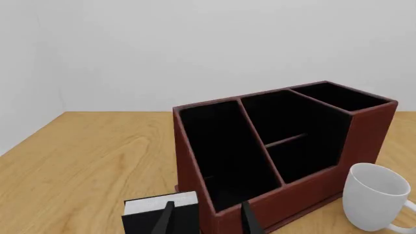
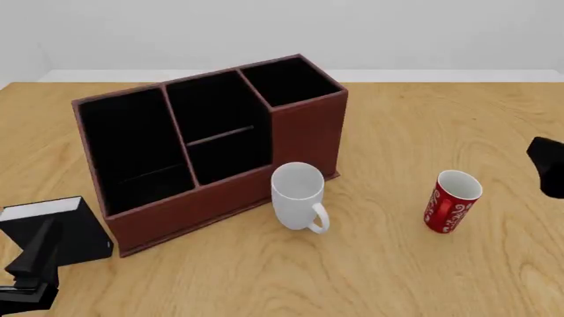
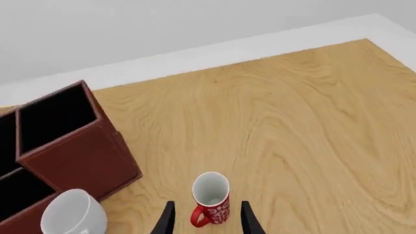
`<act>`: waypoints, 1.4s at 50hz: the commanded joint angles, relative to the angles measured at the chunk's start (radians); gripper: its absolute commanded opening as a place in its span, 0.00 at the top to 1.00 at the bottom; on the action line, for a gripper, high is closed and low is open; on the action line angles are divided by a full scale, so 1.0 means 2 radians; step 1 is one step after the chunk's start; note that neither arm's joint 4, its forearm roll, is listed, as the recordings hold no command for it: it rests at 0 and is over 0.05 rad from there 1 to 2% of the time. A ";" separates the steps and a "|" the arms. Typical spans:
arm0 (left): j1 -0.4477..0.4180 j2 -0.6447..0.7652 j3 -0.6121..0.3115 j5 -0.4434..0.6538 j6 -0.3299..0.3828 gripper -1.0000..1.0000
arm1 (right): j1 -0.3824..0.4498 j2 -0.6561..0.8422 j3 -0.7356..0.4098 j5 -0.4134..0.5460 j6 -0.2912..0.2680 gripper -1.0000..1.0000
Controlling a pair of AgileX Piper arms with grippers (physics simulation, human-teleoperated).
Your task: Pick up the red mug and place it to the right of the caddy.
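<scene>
Red mug [image 3: 211, 204] stands clear of open right tool [image 3: 204, 220] fingers.

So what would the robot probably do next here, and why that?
Probably move the right gripper across to, then around, the small red mug with white swirls. The mug stands upright on the wooden table, untouched, and in the right wrist view it sits beyond the open fingers, right of the large red-brown caddy.
</scene>
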 commanded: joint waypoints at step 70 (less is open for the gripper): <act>0.000 0.000 0.000 0.000 0.000 0.00 | 0.026 0.232 0.034 -0.075 0.161 0.00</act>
